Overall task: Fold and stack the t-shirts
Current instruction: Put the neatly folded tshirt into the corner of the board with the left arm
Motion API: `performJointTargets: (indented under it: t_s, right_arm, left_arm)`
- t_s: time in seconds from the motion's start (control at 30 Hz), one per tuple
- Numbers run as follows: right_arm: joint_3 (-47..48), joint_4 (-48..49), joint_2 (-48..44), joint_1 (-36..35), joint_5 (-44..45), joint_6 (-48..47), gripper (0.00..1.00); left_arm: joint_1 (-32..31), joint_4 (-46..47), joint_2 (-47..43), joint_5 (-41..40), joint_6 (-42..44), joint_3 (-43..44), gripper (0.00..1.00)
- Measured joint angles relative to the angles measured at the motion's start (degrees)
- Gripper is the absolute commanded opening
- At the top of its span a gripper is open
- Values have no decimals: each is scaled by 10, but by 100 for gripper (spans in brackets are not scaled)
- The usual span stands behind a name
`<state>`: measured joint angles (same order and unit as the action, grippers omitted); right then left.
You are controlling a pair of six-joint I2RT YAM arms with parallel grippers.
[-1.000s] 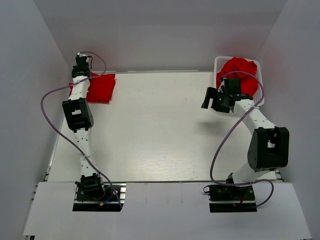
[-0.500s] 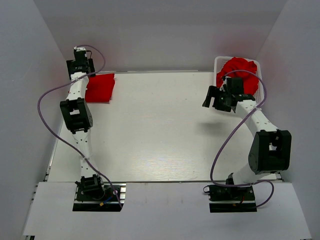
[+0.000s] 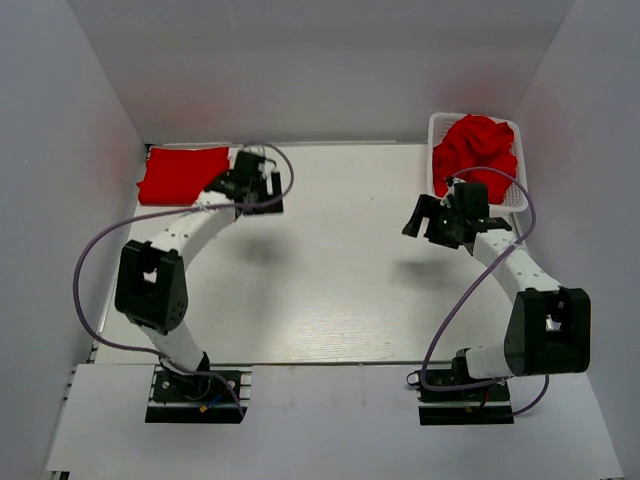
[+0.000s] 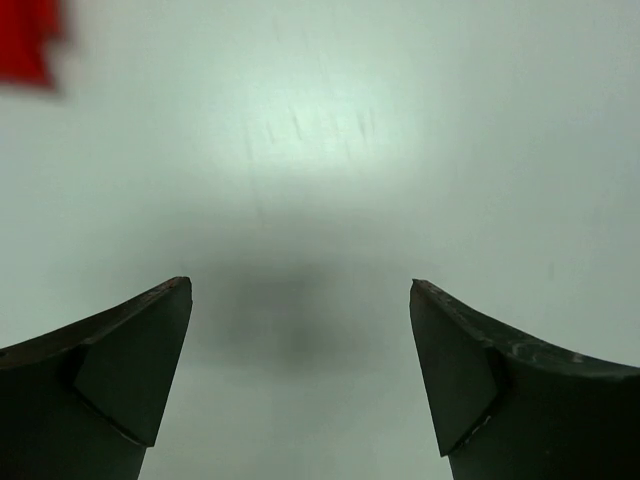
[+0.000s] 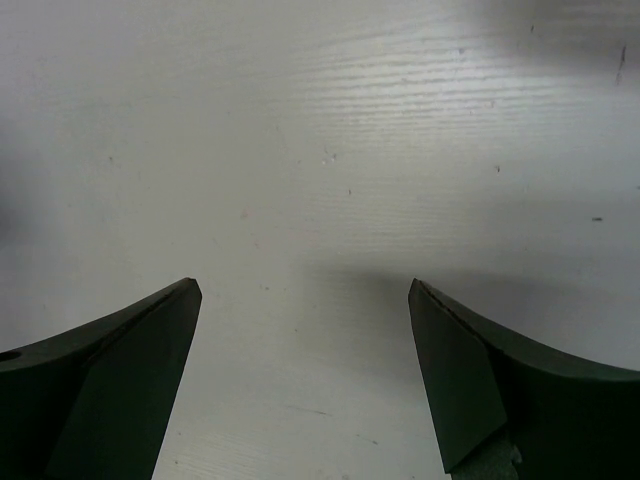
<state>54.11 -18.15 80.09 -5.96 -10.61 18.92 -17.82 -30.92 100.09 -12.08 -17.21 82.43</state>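
One folded red t-shirt (image 3: 180,172) lies flat in the table's far left corner; its corner shows at the top left of the left wrist view (image 4: 25,40). More red t-shirts (image 3: 478,148) sit crumpled in a heap in the white basket (image 3: 433,140) at the far right. My left gripper (image 3: 268,195) hovers just right of the folded shirt, open, with only bare table between its fingers (image 4: 140,360). My right gripper (image 3: 418,222) hangs left of the basket and a little nearer, open and empty (image 5: 305,300) over the table.
Grey walls close in the white table (image 3: 320,270) on the left, back and right. Purple cables loop from both arms. The basket stands against the right wall.
My left gripper has opened and swung right, off the folded shirt in the far left corner, which now lies uncovered. The right gripper has shifted slightly toward the near side.
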Motion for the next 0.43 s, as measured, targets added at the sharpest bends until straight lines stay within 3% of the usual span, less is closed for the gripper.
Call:
performJointTargets:
  t_s: [0.13, 0.43]
  right_arm:
    - [-63, 33, -31, -1, -18, 6, 90]
    - [-94, 76, -54, -1, -70, 7, 90]
  left_arm:
    - [-63, -20, -91, 1, -29, -152, 100]
    - [-78, -16, -216, -38, -52, -175, 100]
